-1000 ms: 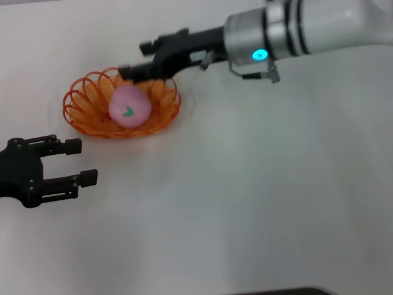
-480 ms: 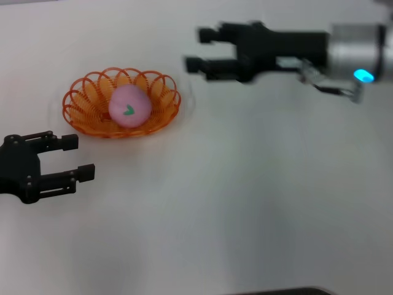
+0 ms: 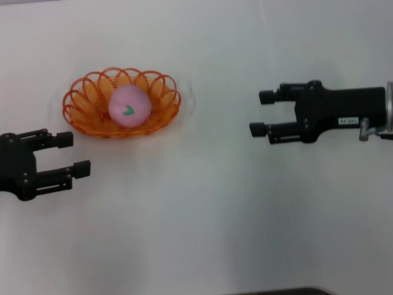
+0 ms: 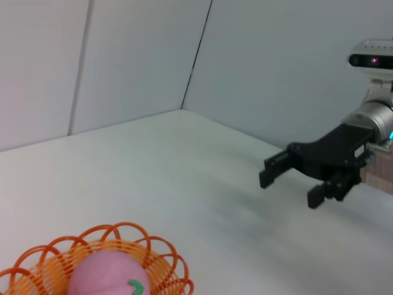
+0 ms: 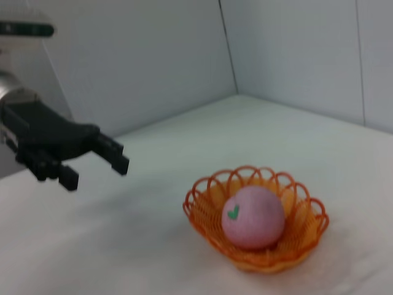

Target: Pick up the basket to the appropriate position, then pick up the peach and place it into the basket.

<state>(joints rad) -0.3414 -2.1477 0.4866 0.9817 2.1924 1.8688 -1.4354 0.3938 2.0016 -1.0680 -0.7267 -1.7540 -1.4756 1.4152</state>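
Note:
The orange wire basket [image 3: 78, 117] stands on the white table at the left, and the pink peach [image 3: 129, 106] with its green leaf mark lies inside it. Both also show in the left wrist view, the basket [image 4: 163, 264] and the peach [image 4: 104, 275], and in the right wrist view, the basket [image 5: 307, 236] and the peach [image 5: 253, 216]. My right gripper [image 3: 260, 113] is open and empty, well to the right of the basket. My left gripper [image 3: 73, 153] is open and empty, in front of the basket at the left edge.
The white table [image 3: 196, 221] stretches around the basket. Grey wall panels [image 4: 123, 55] stand behind it.
My right gripper has drawn back from over the basket, moving right and away, leaving the peach in the basket. My left gripper has drifted slightly left.

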